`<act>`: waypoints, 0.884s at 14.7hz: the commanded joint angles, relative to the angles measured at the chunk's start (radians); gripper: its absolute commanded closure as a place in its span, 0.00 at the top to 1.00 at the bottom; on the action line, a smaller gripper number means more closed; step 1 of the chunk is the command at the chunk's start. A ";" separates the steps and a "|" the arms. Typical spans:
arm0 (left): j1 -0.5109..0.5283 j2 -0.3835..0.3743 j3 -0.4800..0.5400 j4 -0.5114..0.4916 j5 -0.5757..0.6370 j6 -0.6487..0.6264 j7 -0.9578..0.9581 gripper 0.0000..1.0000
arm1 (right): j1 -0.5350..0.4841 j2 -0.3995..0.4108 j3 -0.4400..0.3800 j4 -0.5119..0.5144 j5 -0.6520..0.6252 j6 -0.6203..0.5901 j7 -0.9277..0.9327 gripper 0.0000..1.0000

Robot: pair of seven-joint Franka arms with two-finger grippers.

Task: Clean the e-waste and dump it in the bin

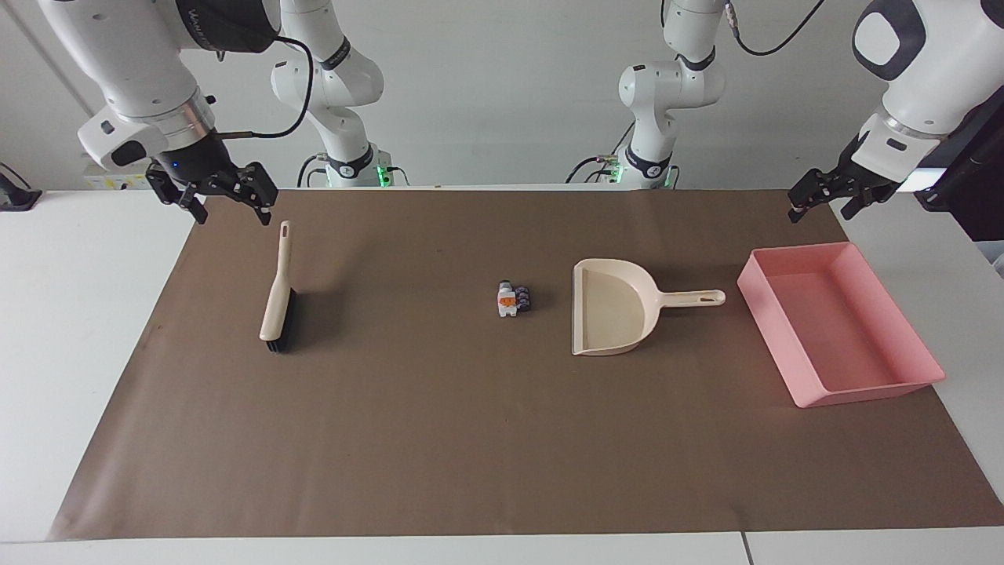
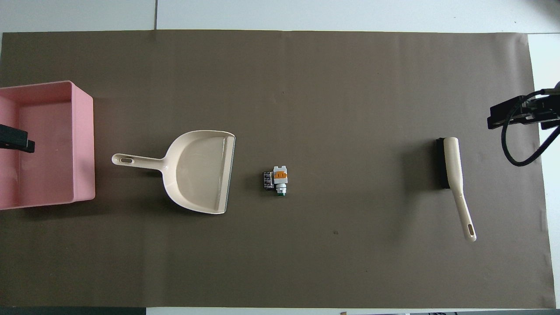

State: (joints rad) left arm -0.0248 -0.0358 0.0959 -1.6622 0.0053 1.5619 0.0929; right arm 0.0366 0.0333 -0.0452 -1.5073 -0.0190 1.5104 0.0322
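Observation:
The e-waste is a tiny cluster at the mat's middle, one white bit with an orange mark and one dark bit; it also shows in the overhead view. The pink bin stands at the left arm's end of the table and holds nothing. My left gripper is open and empty, raised over the bin's outer part. My right gripper is open and empty, raised over the mat's edge at the right arm's end.
A beige dustpan lies between the e-waste and the bin, mouth toward the e-waste, handle toward the bin. A beige brush with black bristles lies toward the right arm's end, handle tip toward the robots. A brown mat covers the table.

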 commanded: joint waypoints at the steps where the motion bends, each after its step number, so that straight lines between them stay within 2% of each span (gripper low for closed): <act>1: -0.012 -0.001 0.001 0.000 0.019 -0.022 -0.019 0.99 | -0.006 -0.024 0.002 -0.034 0.008 0.039 -0.023 0.99; 13: -0.021 -0.001 -0.002 0.002 0.019 -0.025 -0.119 0.99 | -0.015 -0.026 0.001 -0.036 0.005 0.039 -0.021 0.99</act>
State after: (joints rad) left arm -0.0351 -0.0358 0.0914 -1.6644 0.0067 1.5560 -0.0068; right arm 0.0326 0.0331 -0.0487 -1.5093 -0.0190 1.5304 0.0321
